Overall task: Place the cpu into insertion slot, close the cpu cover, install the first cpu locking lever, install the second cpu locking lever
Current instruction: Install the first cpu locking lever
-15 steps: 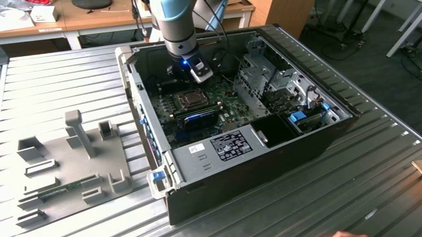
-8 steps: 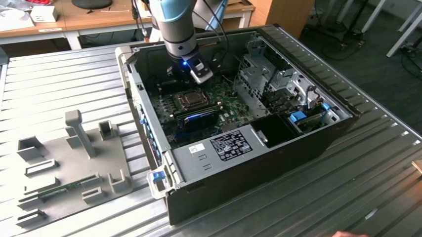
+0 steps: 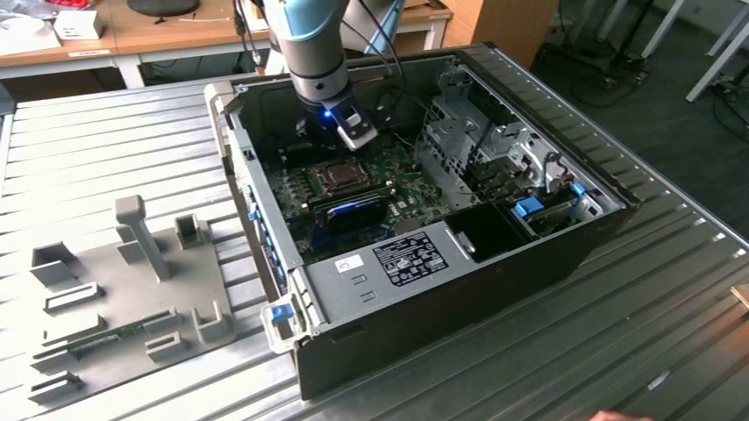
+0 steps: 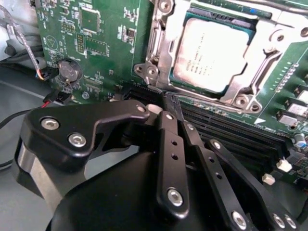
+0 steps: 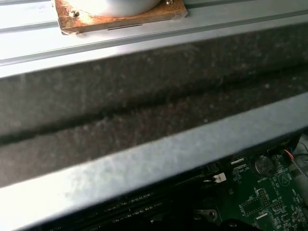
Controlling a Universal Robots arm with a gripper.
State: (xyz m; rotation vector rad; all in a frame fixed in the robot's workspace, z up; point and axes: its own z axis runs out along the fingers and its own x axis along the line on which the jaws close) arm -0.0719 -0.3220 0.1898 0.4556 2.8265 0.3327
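Ribbed metal bench (image 3: 117, 149), open case (image 3: 468, 289): socketed cpu (image 4: 211, 53) looks light, fragile, edges-only I judge; gripper (image 3: 353, 136) shut and empty.

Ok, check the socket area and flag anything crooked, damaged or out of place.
Nothing stands out. In the second wrist view the cpu lies flat and square in the window of the cpu cover, and the green board around it shows no damage.

The arm (image 3: 307, 53) is a pale blue-grey tube with a darker grey band at its joint, and a small blue light glows near its wrist. The gripper (image 4: 155, 109) is glossy black, built of rounded linkage bars pinned with silver screws.
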